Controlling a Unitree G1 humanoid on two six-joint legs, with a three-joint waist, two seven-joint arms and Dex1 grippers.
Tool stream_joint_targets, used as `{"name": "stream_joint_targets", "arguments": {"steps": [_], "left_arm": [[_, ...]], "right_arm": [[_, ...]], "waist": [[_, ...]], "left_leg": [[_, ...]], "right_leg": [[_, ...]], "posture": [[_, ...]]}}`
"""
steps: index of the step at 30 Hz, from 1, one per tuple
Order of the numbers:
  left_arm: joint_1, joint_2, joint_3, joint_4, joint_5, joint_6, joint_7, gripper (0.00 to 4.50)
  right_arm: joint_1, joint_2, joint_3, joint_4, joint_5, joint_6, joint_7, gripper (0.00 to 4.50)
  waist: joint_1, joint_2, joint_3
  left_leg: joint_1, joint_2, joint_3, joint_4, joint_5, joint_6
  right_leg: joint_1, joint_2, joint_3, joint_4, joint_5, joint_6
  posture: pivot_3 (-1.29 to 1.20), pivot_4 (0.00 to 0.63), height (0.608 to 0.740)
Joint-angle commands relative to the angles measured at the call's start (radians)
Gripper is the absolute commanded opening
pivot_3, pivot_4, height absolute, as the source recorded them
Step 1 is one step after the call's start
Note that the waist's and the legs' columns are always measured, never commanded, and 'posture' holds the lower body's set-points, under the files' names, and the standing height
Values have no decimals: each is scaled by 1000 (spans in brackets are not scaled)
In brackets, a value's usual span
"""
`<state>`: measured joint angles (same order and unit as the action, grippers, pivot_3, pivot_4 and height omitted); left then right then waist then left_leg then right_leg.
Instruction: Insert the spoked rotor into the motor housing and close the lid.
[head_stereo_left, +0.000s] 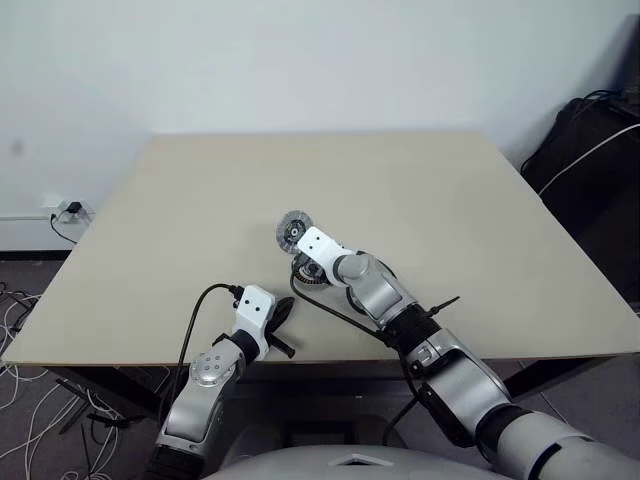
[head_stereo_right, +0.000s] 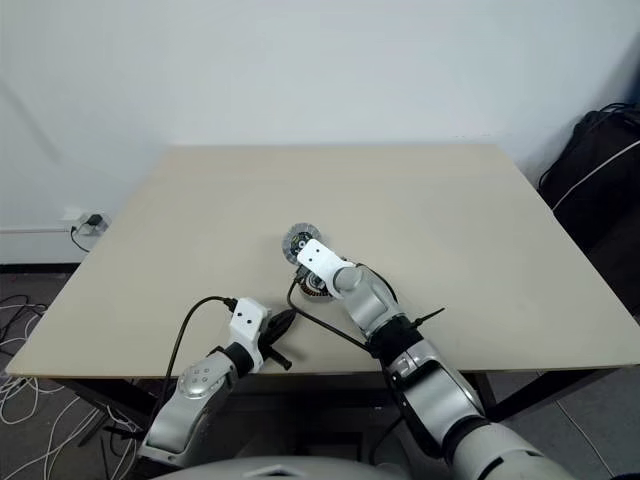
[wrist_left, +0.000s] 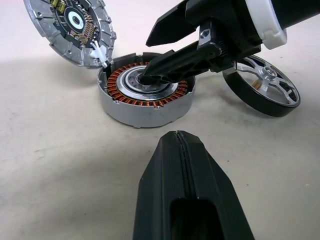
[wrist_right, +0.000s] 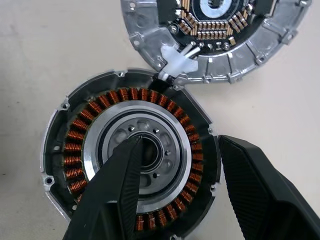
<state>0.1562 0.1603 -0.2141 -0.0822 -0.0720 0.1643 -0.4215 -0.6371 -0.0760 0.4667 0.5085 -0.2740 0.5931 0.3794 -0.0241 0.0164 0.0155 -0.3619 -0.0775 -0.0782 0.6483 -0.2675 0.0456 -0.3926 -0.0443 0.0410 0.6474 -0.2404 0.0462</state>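
- Right gripper (wrist_right: 175, 195): jaws parted, holding nothing; 1 finger tip in the motor housing (wrist_right: 131, 170) centre bore, the other outside its wall.
- Lid (wrist_right: 210, 35): tilted open at the housing's far rim.
- Spoked rotor (wrist_left: 265, 90): propped just beside the housing.
- Left gripper (wrist_left: 186, 190): closed, empty, near the housing.
- Table (head_stereo_left: 500, 220): edges well apart from the housing.

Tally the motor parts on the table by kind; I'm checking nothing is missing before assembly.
Round silver motor housing with copper-brown windings: 1
Silver-grey ribbed round lid, leaning open: 1
Thin silvery spoked rotor with dark rim: 1
Total: 3
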Motion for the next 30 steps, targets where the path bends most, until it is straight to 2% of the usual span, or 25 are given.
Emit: {"name": "stream_joint_targets", "arguments": {"steps": [1,2,5,11,30], "left_arm": [[-10,-3,5,-8,-5,-24,4,0],[-11,-3,5,-8,-6,-24,5,0],[-11,-4,4,-7,-6,-25,7,0],[-11,-6,3,-5,-7,-29,9,0],[-14,-8,-4,-3,-7,-24,4,0]], "right_arm": [[-15,1,4,7,-8,-9,21,2588],[-16,2,2,11,-7,-8,23,2588],[-17,4,-6,20,-7,-4,27,2004],[-16,8,-36,31,18,38,50,18],[-15,8,-84,-10,59,78,91,18]], "waist": [[0,0,0],[0,0,0],[0,0,0],[0,0,0],[2,0,-1]], "left_leg": [[0,0,0,0,0,0],[0,0,0,0,0,0],[0,0,0,0,0,0],[0,0,0,0,0,0],[1,0,0,0,-1,-2]], "right_leg": [[0,0,0,0,0,0],[0,0,0,0,0,0],[0,0,0,0,0,0],[0,0,0,0,0,0],[1,0,0,0,0,0]], "posture": [[0,0,740],[0,0,740],[0,0,740],[0,0,740],[0,0,740]]}}
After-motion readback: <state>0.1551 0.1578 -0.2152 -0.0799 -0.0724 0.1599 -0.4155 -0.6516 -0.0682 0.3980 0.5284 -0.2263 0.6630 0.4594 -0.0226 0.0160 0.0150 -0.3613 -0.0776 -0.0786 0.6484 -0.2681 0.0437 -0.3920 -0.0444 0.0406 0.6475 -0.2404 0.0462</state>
